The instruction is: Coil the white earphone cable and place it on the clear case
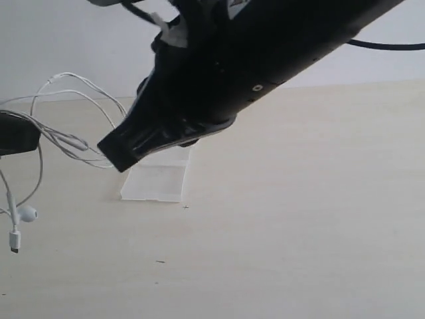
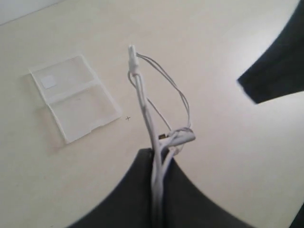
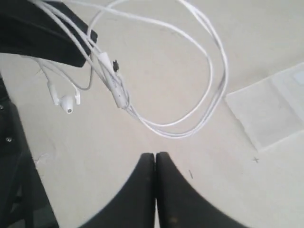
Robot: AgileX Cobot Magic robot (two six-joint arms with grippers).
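Observation:
The white earphone cable (image 1: 73, 85) hangs in loose loops above the table at the far left. My left gripper (image 1: 14, 135) is shut on a bunch of its strands (image 2: 159, 156). An earbud (image 1: 26, 214) and the plug (image 1: 14, 240) dangle below that gripper. The right wrist view shows the cable's big loop (image 3: 209, 95), the inline remote (image 3: 118, 92) and one earbud (image 3: 66, 102). The clear case (image 1: 156, 181) lies flat on the table, open (image 2: 73, 97). My right gripper (image 3: 155, 156) is shut and empty, its tip (image 1: 114, 156) just beside the loop and above the case's left end.
The pale wooden table (image 1: 299, 219) stretches to the right and front. The right arm (image 1: 265, 60) crosses the top of the exterior view and hides the case's far end. A dark frame (image 3: 12, 180) shows at the edge of the right wrist view.

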